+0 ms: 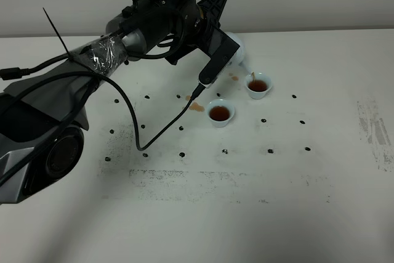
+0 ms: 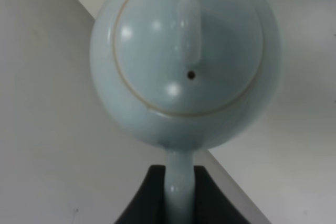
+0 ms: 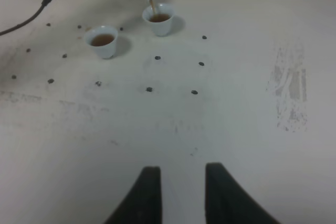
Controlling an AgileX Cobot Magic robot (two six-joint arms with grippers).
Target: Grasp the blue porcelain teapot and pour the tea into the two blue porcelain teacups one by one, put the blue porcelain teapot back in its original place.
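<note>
Fingers of the left gripper [image 2: 178, 174] are cut off at the edge of its wrist view, yet they clamp tight on the loop handle of the blue porcelain teapot [image 2: 184, 61]. Its lidded body fills the view just beyond the tips, with the spout out of sight. From the high camera the arm hides most of the pot — only a tilted flank and a thin brown stream show, falling into the teacup under the spout [image 1: 258, 84]. The second teacup [image 1: 220, 113], holding tea, sits near it. The right gripper [image 3: 181, 167] hangs well back from both cups, jaws parted over the white table [image 3: 236, 129], holding nothing.
</note>
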